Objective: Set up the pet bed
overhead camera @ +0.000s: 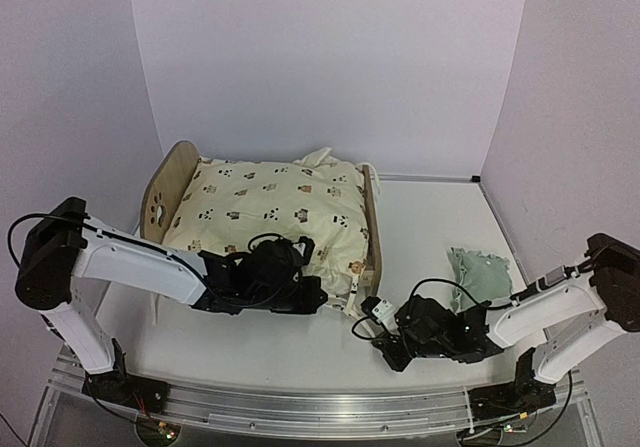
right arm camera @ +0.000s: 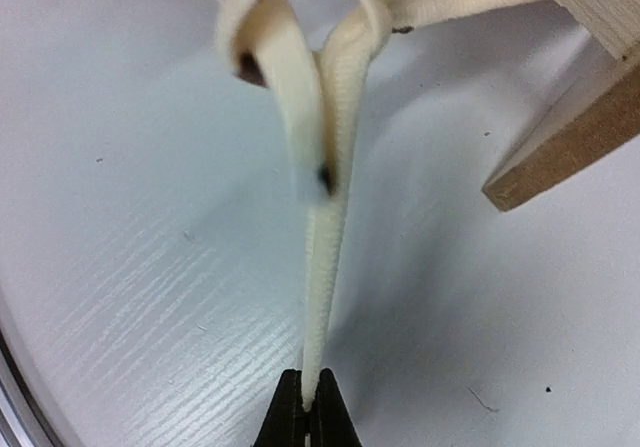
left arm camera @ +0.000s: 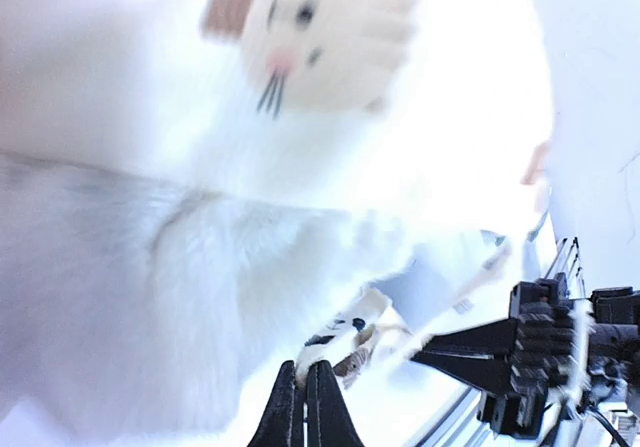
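Although a cream bear-print cushion covered most of it, the pet bed stood left of centre in the top view, on the white table. Its arched headboard was on the left side.

I judged the frame to be thin wood, so stiff but light, and it would probably slide on the smooth table if somebody pulled at it. A good place to hold it would be the headboard or a side rail. The cushion looked soft and would only fold in a grip.

At the near edge of the cushion, the left gripper had its fingers pressed together. Whether some cloth was pinched between them, I could not tell.

More to the right, below the near right corner of the bed, the right gripper was clamped on a cream tie of the cushion. The tie ran up tight toward the frame.

At the right of the top view, a mint pillow lay on the table, apart from the bed.

Only the right wrist view showed the grip on the tie and the wooden corner clearly. The left wrist view was overexposed. Only the top view showed the pillow and the whole bed.
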You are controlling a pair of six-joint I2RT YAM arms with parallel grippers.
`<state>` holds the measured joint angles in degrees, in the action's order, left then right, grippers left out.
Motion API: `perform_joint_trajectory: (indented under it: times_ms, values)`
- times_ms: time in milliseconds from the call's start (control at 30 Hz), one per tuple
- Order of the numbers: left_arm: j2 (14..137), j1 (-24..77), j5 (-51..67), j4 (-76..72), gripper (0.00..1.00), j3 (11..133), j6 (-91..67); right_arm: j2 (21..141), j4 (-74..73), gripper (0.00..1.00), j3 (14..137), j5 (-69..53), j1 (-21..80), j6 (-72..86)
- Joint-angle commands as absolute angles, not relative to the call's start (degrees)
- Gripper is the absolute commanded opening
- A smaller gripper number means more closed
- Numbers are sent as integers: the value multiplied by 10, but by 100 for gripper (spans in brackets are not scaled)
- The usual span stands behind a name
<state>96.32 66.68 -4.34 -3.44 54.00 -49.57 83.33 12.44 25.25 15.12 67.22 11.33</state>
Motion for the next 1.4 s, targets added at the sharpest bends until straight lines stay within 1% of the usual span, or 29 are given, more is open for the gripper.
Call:
perform_joint_trajectory:
  times_ms: [0, 200, 633, 767, 933, 1133, 1367]
  values:
    - [905, 671, -97, 26, 0, 568, -475, 808, 113, 0, 236, 174, 675, 114]
    - [884, 672, -126, 56, 0, 607, -446, 799, 104, 0, 229, 169, 675, 105]
    - [920, 678, -114, 80, 0, 737, -372, 785, 80, 0, 217, 186, 676, 122]
    - [945, 679, -109, 85, 0, 788, -344, 788, 77, 0, 214, 195, 675, 127]
    - [996, 677, -131, 117, 0, 887, -297, 806, 77, 0, 218, 223, 675, 130]
    - [1056, 645, -131, 143, 0, 989, -262, 854, 81, 0, 245, 253, 675, 116]
    - [1118, 615, -137, 182, 0, 1099, -230, 896, 75, 0, 253, 233, 675, 129]
